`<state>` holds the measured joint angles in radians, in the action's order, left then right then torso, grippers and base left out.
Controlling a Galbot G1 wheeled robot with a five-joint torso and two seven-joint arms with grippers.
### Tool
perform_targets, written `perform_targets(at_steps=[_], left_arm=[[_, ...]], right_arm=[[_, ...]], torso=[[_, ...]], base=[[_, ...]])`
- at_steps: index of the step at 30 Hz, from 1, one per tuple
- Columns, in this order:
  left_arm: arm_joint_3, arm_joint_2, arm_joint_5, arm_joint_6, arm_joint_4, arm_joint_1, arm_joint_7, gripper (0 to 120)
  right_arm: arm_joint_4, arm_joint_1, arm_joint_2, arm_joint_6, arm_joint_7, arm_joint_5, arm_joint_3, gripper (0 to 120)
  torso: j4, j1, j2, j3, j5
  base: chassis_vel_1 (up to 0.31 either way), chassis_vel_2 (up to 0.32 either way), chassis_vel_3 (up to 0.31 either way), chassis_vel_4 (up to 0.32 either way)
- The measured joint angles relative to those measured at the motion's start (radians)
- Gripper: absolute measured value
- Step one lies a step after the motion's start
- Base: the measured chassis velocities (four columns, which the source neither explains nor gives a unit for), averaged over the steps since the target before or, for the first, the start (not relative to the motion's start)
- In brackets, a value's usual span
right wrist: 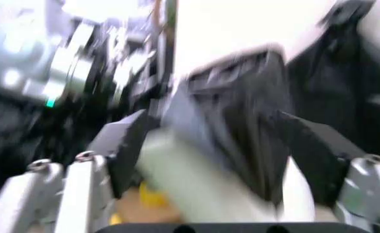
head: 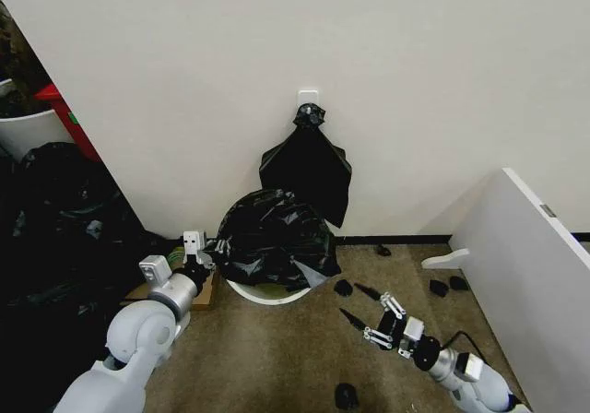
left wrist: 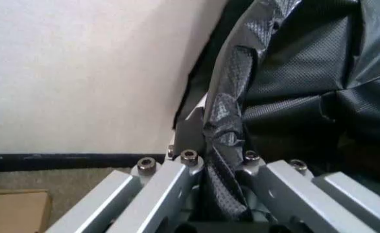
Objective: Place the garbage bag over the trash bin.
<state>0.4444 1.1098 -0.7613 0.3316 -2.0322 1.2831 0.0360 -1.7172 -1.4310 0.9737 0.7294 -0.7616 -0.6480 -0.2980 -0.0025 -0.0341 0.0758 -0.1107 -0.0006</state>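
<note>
Down at the lower left of the head view, the left end effector (head: 205, 258) reaches to the left edge of the garbage bag (head: 274, 238), its fingers clamped on a bunched fold of the plastic, as the left wrist view shows (left wrist: 224, 145). At centre, the bag lies draped over the top of the trash bin (head: 267, 293), whose pale rim peeks out below it against the wall. At lower right, the right end effector (head: 359, 306) hovers over the carpet (head: 277, 358), fingers spread apart, holding nothing.
</note>
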Motion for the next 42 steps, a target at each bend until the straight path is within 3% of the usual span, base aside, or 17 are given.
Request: perform_targets(at_steps=[2,3,5,6,8,17,21,26,31,36,42], left_arm=[[-0.015,0.005,0.019,-0.007,0.000,0.003,0.000,1],[-0.015,0.005,0.019,-0.007,0.000,0.003,0.000,1],[-0.037,0.007,0.044,-0.016,-0.002,0.000,0.001,1],[-0.063,0.006,0.060,-0.023,-0.002,-0.010,0.002,1],[-0.083,0.007,0.079,-0.029,-0.010,-0.013,0.002,1],[-0.112,0.001,0.132,-0.056,-0.005,-0.019,0.001,1],[-0.121,0.022,0.154,-0.070,0.002,-0.015,0.001,1],[-0.134,0.064,0.198,-0.093,0.023,-0.026,0.002,1],[-0.140,0.077,0.242,-0.145,0.056,-0.053,0.003,1],[-0.142,0.080,0.265,-0.164,0.049,-0.042,0.002,1],[-0.144,0.097,0.309,-0.175,0.034,-0.022,-0.002,1]], right_arm=[[-0.100,-0.039,0.000,-0.042,0.168,0.074,0.031,86],[-0.100,-0.039,0.000,-0.042,0.168,0.074,0.031,86],[-0.184,-0.073,-0.002,-0.105,0.389,0.240,0.061,94],[-0.238,-0.101,-0.007,-0.164,0.525,0.352,0.078,93],[-0.281,-0.118,-0.019,-0.237,0.634,0.436,0.096,87],[-0.362,-0.147,-0.031,-0.341,0.692,0.493,0.103,55],[-0.357,-0.145,-0.022,-0.343,0.698,0.525,0.102,62],[-0.343,-0.138,-0.004,-0.386,0.752,0.604,0.125,85],[-0.338,-0.100,-0.036,-0.453,0.802,0.608,0.153,98],[-0.334,-0.077,-0.065,-0.468,0.806,0.576,0.165,95],[-0.321,-0.062,-0.068,-0.458,0.806,0.558,0.183,74]], torso=[[0.0001,0.000,0.000,0.000,0.0000],[0.0001,0.000,0.000,0.000,0.0000],[0.0004,0.000,0.000,0.000,0.0001],[0.0001,0.000,0.000,0.000,-0.0002],[-0.0003,0.000,0.000,0.000,-0.0001],[0.0000,0.000,0.000,0.000,0.0000],[0.0002,0.000,0.000,0.000,-0.0001],[-0.0001,0.000,0.000,0.000,0.0000],[-0.0002,0.000,0.000,0.000,0.0001],[0.0003,0.000,0.000,0.000,-0.0003],[0.0001,0.000,0.000,0.000,0.0002]], base=[[0.000,0.000,0.000,0.000],[0.000,0.000,0.000,0.000],[0.000,0.000,0.000,0.000],[0.000,0.000,0.000,0.000],[0.000,0.000,0.000,0.000],[0.000,0.000,0.000,0.000],[0.000,0.000,0.000,0.000],[0.000,0.000,0.000,0.000],[0.000,0.000,0.000,0.000],[0.000,0.000,0.000,0.000],[0.000,0.000,0.000,0.000]])
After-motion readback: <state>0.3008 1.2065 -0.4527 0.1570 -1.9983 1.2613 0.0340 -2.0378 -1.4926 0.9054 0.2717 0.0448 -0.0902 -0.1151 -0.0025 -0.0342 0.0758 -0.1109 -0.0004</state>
